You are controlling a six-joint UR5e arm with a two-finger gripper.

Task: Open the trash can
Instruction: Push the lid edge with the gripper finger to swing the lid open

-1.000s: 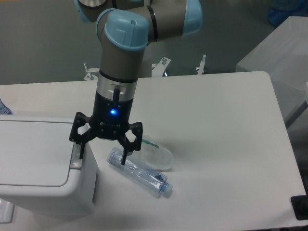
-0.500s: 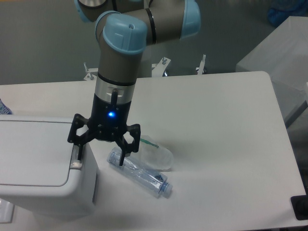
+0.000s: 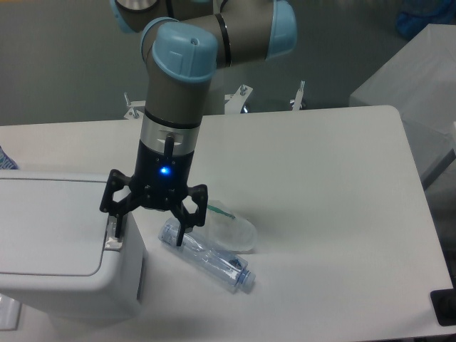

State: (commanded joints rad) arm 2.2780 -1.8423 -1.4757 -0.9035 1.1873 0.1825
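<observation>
— Where do we find the trash can (image 3: pixel 53 242)?

— At the left edge of the white tabletop (image 3: pixel 320 185), near the front. We see a big white bin with rounded corners and a flat light-grey lid panel (image 3: pixel 46 224) lying closed on top. Part of the bin runs out of view on the left.

— And the small grey tab (image 3: pixel 112 242)?

— On the bin's right rim, just past the lid panel. We see one finger (image 3: pixel 118 224) of the gripper (image 3: pixel 150 234) coming down onto that spot. Whether the tip is pressing the tab or only touching it, we cannot tell.

— How do the fingers stand?

— Spread wide, gripping nothing. One is over the bin's rim, the other hangs beside the bin, over the near end of a clear plastic bottle (image 3: pixel 206 255).

— Is that finger touching the bottle?

— We cannot tell; its tip overlaps the bottle in our view, no more than that.

— How does the bottle lie?

— On its side on the tabletop, just right of the bin, slanting with its cap end toward the front right. Behind it, touching or nearly so, we see a clear rounded piece of plastic (image 3: pixel 235 231) with a thin green line on it.

— And the arm (image 3: pixel 178 78)?

— It comes down from the top of the view, wrist tilted, a blue light glowing on the gripper body.
</observation>
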